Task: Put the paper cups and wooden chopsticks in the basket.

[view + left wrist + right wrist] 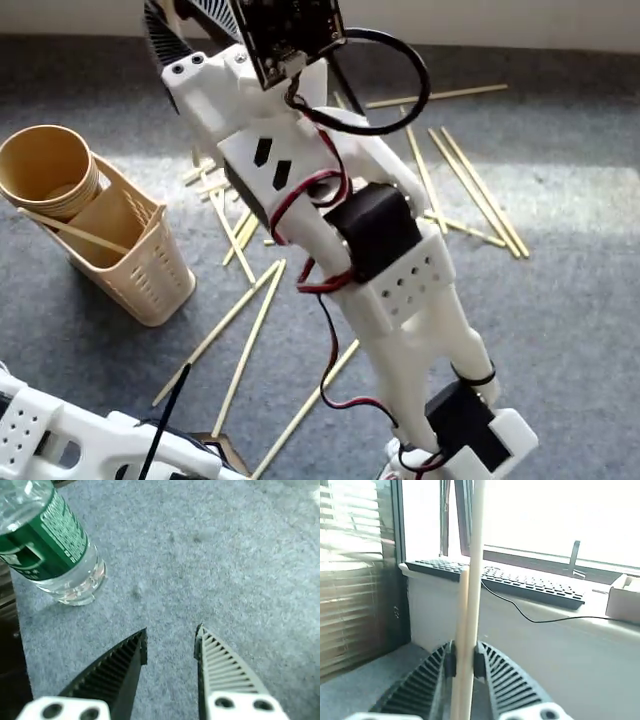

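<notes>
Between the pads of the right gripper (465,662), two chopsticks (476,555) are standing upright, side by side, the jaws pressing tight on them low down; beyond the fingertips a wall is running up to a sill, where a keyboard (520,582) is lying with a cable (535,621) trailing off it; a box (625,597) is sitting farther along the sill. Under the left gripper (170,640) grey mat (225,555) is showing through the gap, the jaws standing apart and holding nothing; farther out from its tips a bottle (55,545) is standing on the mat, off to one side. Seen from above, an arm (390,270) is standing raised close to the camera; loose chopsticks (245,340) are lying scattered on the mat beneath and around it; near them the basket (150,270) is standing upright, stacked cups (45,170) sitting in one end and a chopstick (70,230) leaning across its opening.
</notes>
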`<state>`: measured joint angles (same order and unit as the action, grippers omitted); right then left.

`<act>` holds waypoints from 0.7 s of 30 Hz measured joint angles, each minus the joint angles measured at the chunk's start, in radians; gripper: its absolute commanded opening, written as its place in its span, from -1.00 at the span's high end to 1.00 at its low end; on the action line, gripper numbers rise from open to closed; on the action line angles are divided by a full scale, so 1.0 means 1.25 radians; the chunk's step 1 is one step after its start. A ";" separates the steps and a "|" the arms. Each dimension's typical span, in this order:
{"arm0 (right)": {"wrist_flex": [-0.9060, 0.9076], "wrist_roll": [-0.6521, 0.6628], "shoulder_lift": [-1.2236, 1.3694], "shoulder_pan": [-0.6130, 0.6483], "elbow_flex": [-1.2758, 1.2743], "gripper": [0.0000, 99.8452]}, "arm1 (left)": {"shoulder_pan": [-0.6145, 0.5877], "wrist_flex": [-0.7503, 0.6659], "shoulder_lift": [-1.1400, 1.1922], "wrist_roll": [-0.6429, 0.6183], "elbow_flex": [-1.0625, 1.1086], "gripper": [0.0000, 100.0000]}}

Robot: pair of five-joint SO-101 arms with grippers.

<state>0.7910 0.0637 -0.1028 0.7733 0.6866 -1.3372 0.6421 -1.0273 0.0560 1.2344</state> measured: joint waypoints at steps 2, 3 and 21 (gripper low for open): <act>0.025 -0.027 0.005 0.023 0.050 0.99 | 0.000 -0.036 0.000 0.000 0.047 0.64; 0.025 -0.041 0.005 0.036 0.069 0.99 | 0.000 -0.054 0.000 0.001 0.069 0.64; -0.091 -0.178 0.141 0.082 -0.133 0.99 | 0.000 -0.216 -0.001 0.088 0.286 0.64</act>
<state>0.6774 -0.1588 0.0736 0.8761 0.5209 -1.3372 0.3721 -1.0288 0.1665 1.5919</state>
